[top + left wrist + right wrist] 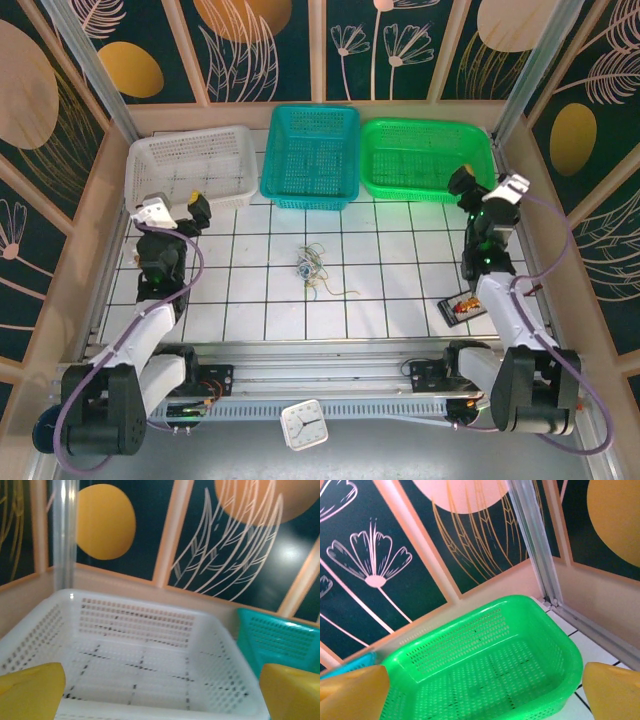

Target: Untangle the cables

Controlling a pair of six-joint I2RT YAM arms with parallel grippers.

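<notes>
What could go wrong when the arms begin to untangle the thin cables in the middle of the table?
1. The cables are very thin and lie flat on the table; a gripper may close on nothing or scrape it.
2. They sit in one small clump, so pulling the wrong strand could tighten it.
3. The left gripper is close to the white basket, the right gripper to the green basket; swinging inward might knock a rim.
</notes>
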